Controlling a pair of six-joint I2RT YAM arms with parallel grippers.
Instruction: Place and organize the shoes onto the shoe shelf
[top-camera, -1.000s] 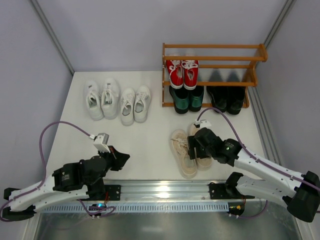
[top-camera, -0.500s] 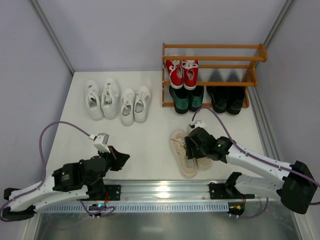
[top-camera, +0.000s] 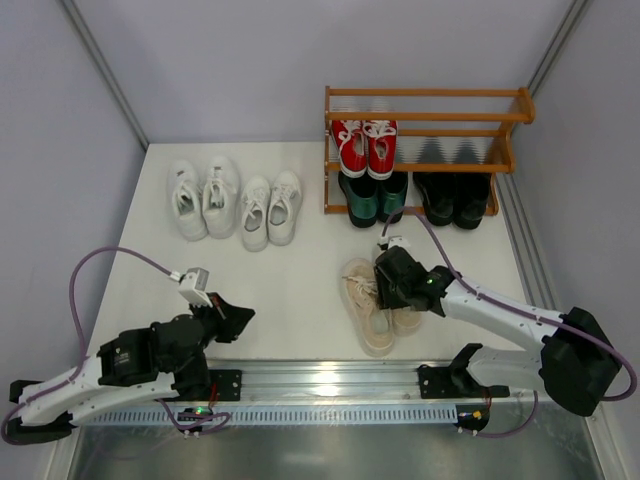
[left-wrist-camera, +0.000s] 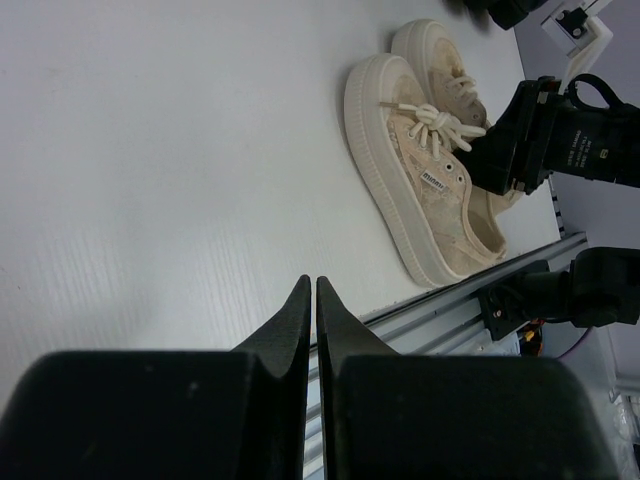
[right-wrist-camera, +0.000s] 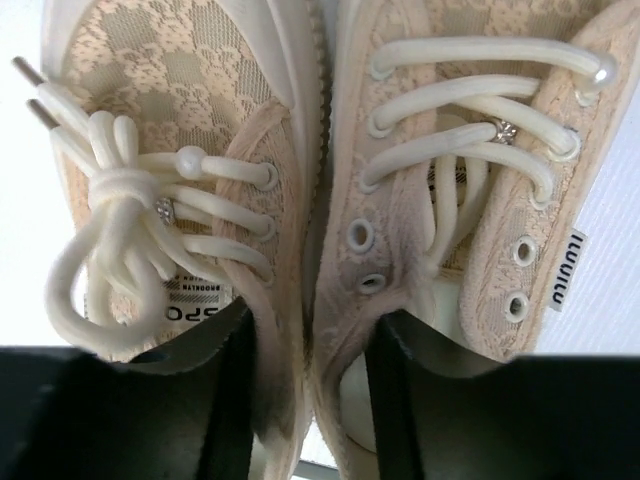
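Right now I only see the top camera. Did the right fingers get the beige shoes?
Observer: The right wrist camera shows one of the right fingers inside each of the beige shoes, with both inner sides between them. I can't tell if they squeeze.
Operator: Are the shoes tied?
Observer: One has a knotted bow. The other's laces just cross, with no bow in view.
Operator: Is my left arm holding something?
Observer: No. The left wrist camera shows the left fingers shut with nothing between them.
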